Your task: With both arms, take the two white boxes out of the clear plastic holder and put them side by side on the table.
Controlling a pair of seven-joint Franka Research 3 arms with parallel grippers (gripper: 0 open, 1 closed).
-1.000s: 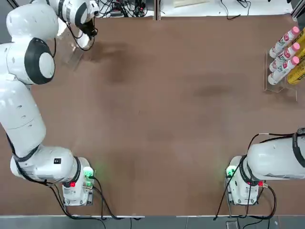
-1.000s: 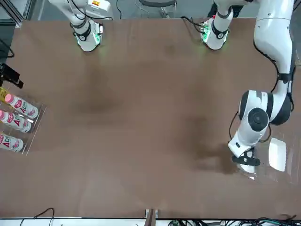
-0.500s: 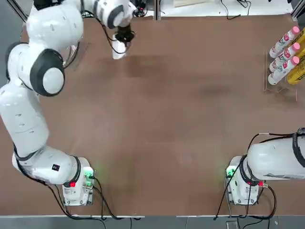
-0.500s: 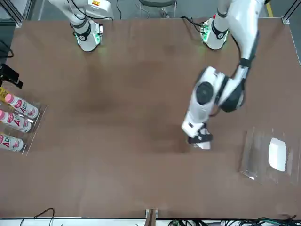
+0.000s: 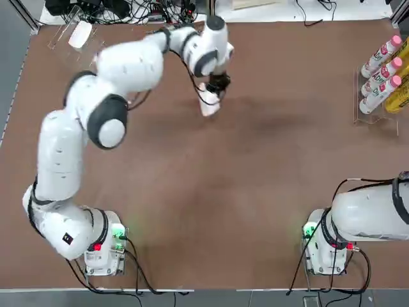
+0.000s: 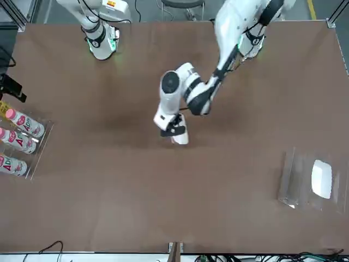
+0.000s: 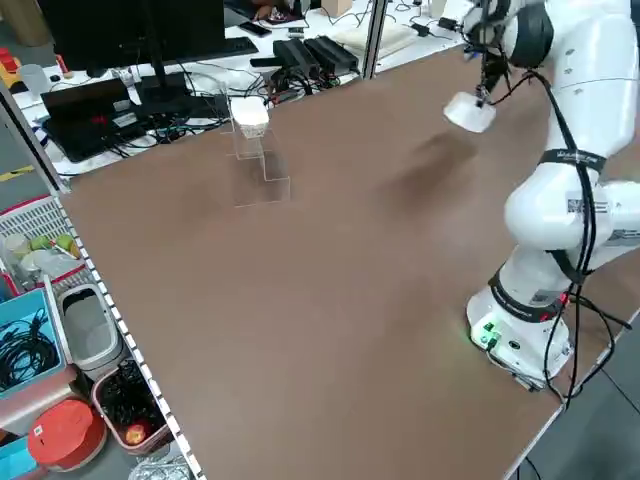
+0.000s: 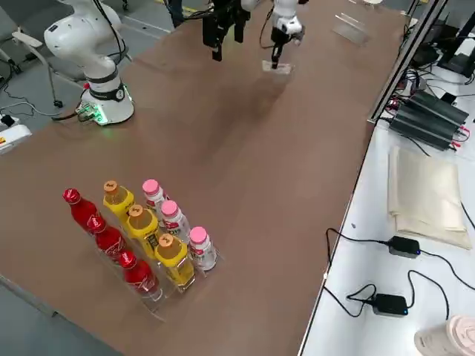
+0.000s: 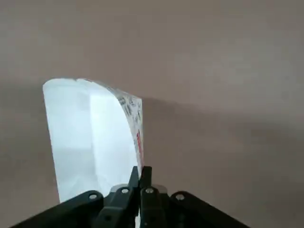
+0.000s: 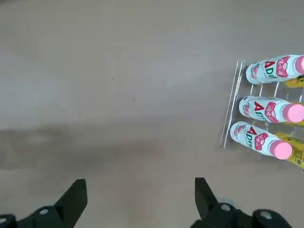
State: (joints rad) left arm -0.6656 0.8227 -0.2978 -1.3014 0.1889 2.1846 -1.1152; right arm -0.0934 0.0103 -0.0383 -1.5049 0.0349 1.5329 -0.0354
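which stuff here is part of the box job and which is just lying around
Part of the job:
- white box held in the left gripper
- second white box in the clear plastic holder
- right gripper, open, idle
- table

Lying about:
- rack of bottles

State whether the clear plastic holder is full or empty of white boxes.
Neither: one white box remains in the clear plastic holder; the left end effector carries the other box over mid-table.
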